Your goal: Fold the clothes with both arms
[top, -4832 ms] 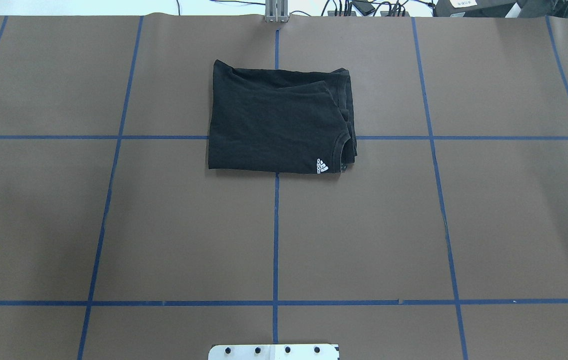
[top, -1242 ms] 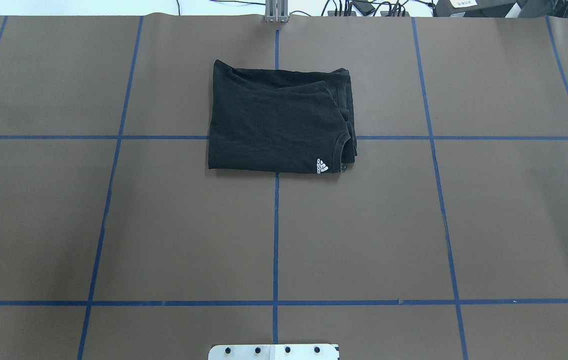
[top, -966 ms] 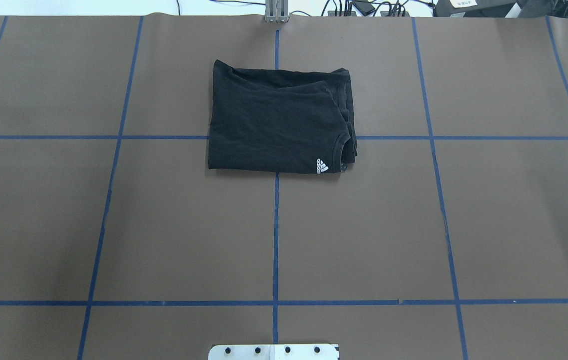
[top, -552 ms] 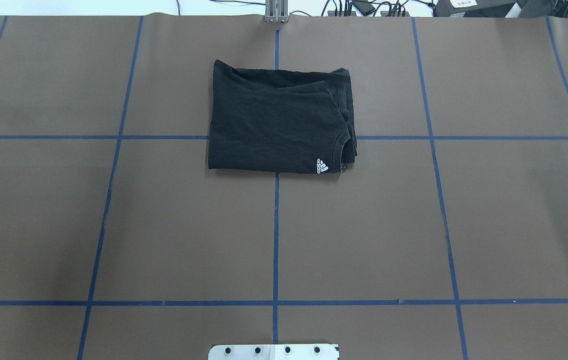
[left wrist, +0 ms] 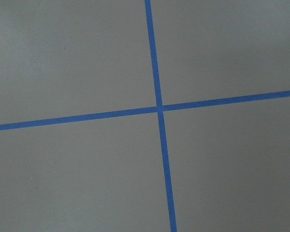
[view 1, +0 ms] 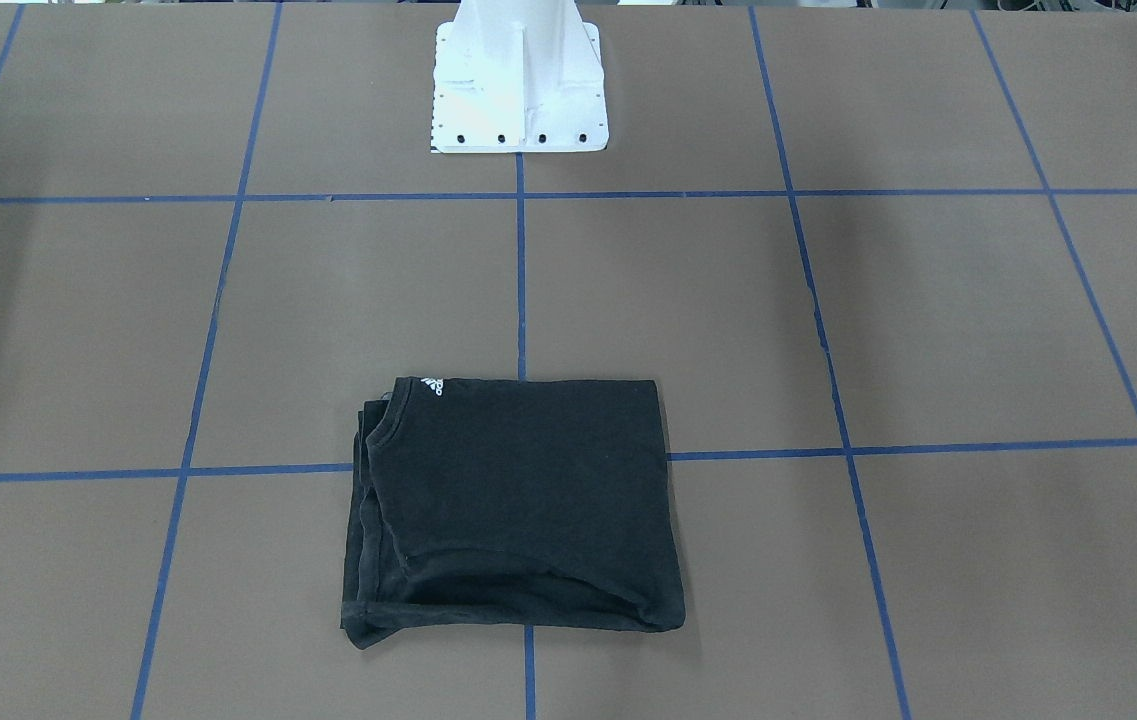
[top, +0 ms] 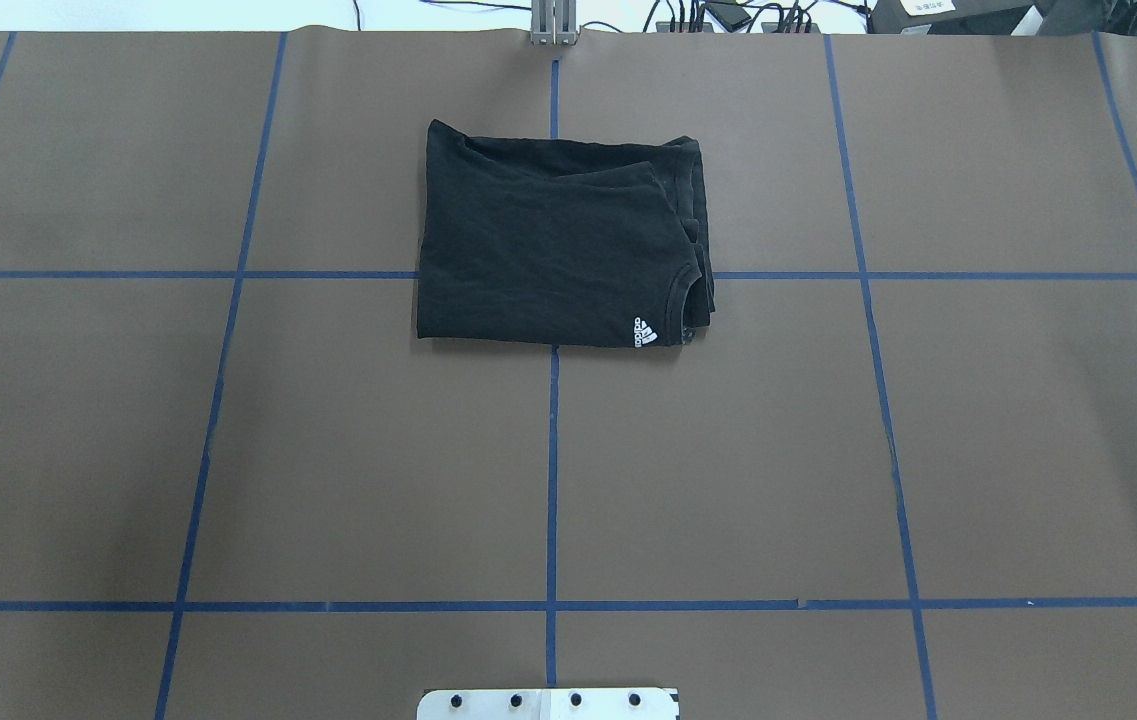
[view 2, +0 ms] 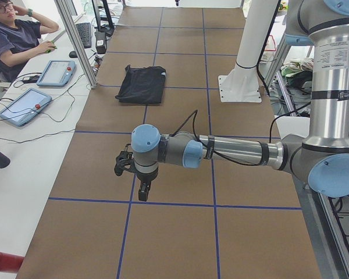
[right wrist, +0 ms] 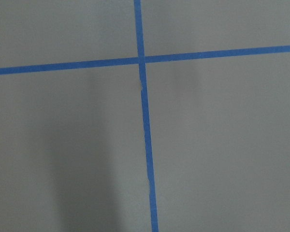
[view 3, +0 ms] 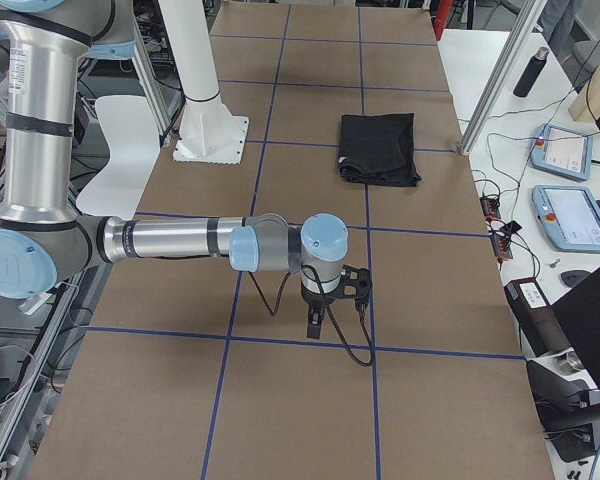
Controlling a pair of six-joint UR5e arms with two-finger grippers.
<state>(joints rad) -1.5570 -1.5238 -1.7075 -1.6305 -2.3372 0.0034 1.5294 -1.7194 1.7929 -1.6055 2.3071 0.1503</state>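
The black T-shirt [top: 553, 245] lies folded into a flat rectangle at the far middle of the table, also in the front-facing view [view 1: 518, 500] and both side views [view 2: 141, 84] [view 3: 378, 148]. A small white mark [top: 645, 333] shows at its near right corner by the collar; it is the Adidas logo. My left gripper [view 2: 142, 189] hangs over the table's left end, far from the shirt. My right gripper [view 3: 315, 325] hangs over the right end. I cannot tell whether either is open or shut. Both wrist views show only bare table.
The brown table cover [top: 728, 450] carries a grid of blue tape lines [top: 552, 470]. The white pedestal base [view 1: 518, 80] stands at the robot's side. An operator [view 2: 11, 40] sits at the far side with tablets [view 2: 23, 104] and cables.
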